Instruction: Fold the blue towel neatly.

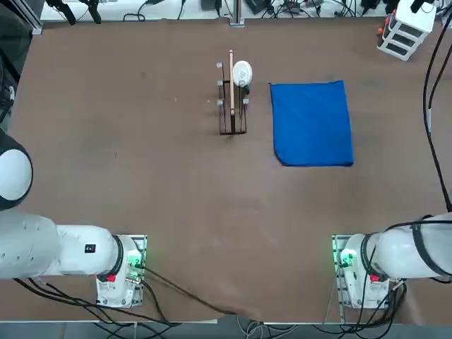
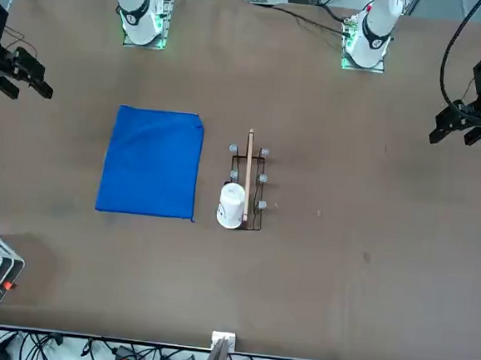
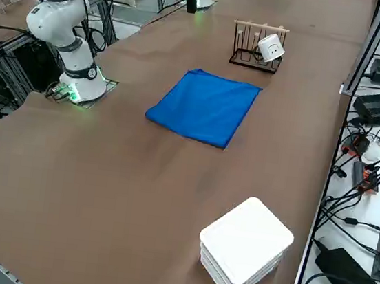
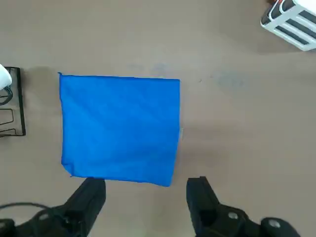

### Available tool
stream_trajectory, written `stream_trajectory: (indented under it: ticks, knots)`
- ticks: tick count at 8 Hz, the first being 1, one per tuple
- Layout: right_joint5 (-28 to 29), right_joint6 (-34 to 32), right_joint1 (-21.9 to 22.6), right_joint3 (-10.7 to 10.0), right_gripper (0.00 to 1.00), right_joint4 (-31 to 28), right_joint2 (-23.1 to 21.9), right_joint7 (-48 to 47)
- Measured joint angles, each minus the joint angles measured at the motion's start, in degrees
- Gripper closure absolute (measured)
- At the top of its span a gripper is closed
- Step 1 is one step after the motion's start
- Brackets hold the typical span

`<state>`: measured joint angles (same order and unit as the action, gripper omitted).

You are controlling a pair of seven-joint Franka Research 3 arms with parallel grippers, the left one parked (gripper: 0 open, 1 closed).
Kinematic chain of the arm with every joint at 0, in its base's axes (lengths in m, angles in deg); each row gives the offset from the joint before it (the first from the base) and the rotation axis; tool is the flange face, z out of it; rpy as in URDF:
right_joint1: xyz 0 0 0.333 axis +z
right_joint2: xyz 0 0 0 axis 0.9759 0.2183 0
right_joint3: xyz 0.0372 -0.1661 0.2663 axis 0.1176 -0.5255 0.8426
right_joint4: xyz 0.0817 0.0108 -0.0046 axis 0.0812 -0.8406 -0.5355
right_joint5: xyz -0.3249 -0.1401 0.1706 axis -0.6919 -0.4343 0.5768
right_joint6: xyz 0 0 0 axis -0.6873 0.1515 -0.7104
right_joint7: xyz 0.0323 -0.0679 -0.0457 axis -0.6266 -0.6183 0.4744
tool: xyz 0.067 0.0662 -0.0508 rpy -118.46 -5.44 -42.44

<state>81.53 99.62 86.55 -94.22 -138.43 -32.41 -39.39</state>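
The blue towel [image 1: 313, 123] lies flat on the brown table as a neat rectangle, right of a small rack; it also shows in the front view [image 2: 152, 163], the right side view [image 3: 205, 106] and the right wrist view [image 4: 120, 127]. My right gripper [image 4: 145, 195] hangs high above the table on the near side of the towel, open, with nothing between its fingers. In the front view the right gripper [image 2: 33, 80] shows at the left edge, well clear of the cloth. It is out of the top view.
A dark wire rack [image 1: 232, 113] with a wooden post holds a white cup [image 1: 241, 72] just left of the towel. A white stacked box [image 1: 404, 32] stands at the far right corner of the table [image 1: 141, 176]. Cables run along the table's edges.
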Motion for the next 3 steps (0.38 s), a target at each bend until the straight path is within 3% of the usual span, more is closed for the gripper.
stream_trajectory:
  ticks: [3]
  knots:
    - [0.0, 0.3, 0.1, 0.0, 0.0, 0.6, 0.0, 0.0]
